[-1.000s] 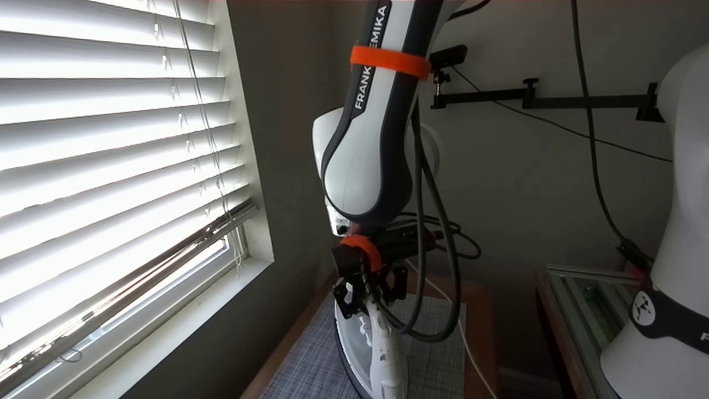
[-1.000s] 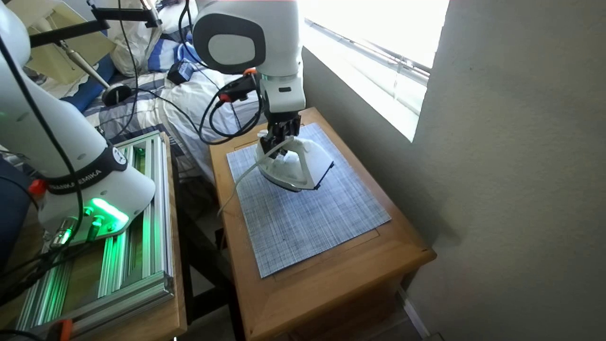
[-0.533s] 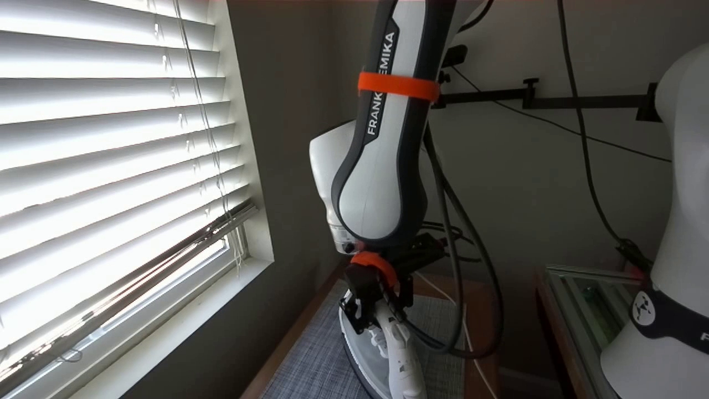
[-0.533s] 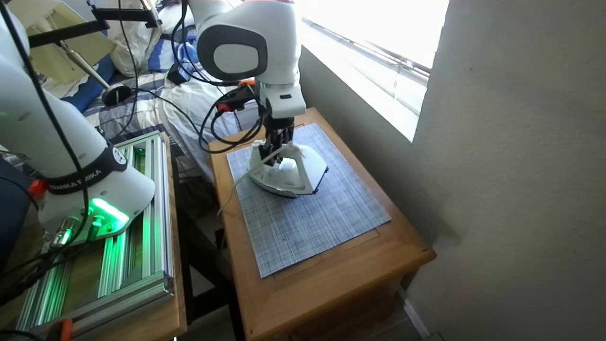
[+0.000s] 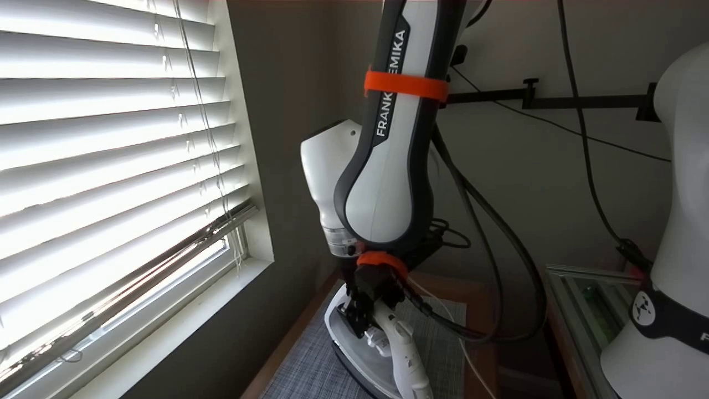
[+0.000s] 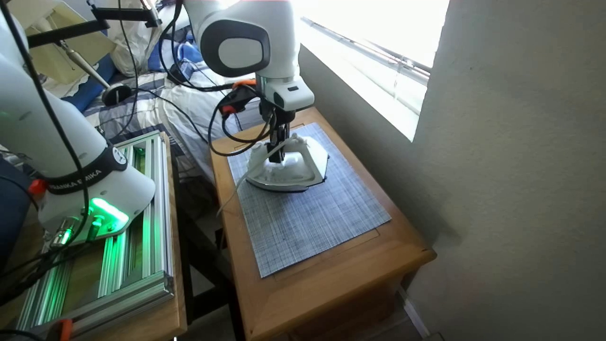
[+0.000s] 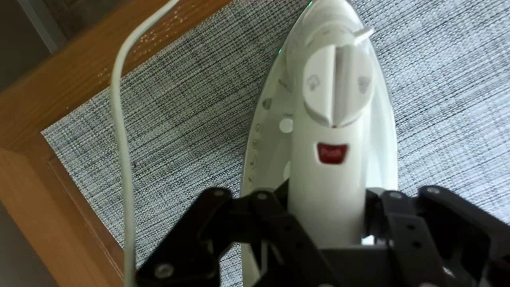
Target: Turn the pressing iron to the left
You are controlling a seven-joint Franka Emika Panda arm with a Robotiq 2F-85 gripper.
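Pressing iron (image 7: 328, 135) — hdl (image 7: 327, 191) clamped in gripper (image 7: 326, 203) — cord (image 7: 125, 159) to tbl edge (image 6: 236, 246).

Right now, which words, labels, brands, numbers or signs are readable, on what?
"Push": red button on white plastic iron.
"FRANK EMIKA": white arm link, orange band between.
"FRANKA EMIKA", black cable across: black base collar, round white logo.
Too blurred: icons on white dial, iron side markings.
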